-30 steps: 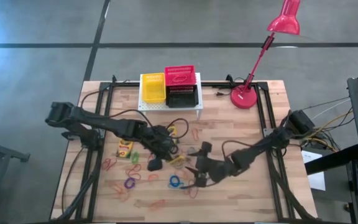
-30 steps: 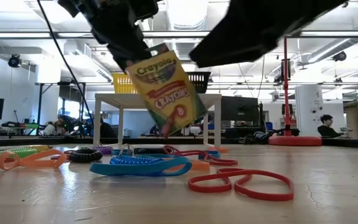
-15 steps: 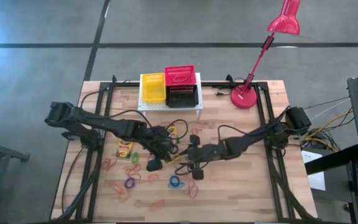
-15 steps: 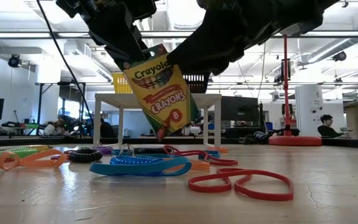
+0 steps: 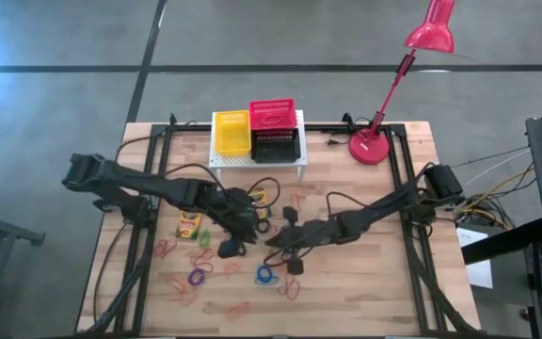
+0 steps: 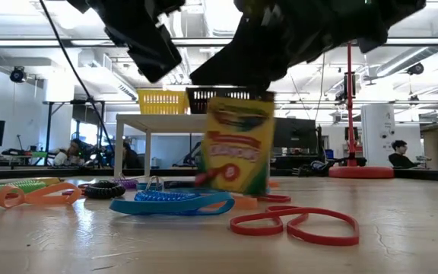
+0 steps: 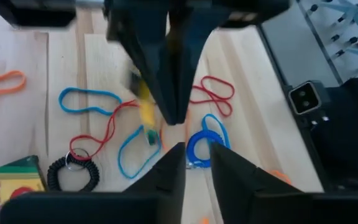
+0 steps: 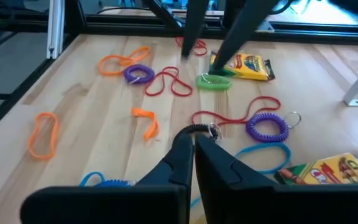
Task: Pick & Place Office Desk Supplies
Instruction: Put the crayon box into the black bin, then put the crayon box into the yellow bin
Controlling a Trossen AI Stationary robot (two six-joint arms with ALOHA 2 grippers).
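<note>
Seemingly clenched above the crayon box (image 6: pixel 234 144), right gripper (image 5: pixel 273 239); label blurred.

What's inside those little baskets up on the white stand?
The red basket holds a thin red loop. The yellow basket looks empty. The black basket is too dark to show its contents.

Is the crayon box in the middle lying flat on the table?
No, in the low view the crayon box stands upright, hanging under a dark tool above the wooden table.

High view straight down; low view table-level; both share crayon box (image 6: pixel 236 144).
</note>
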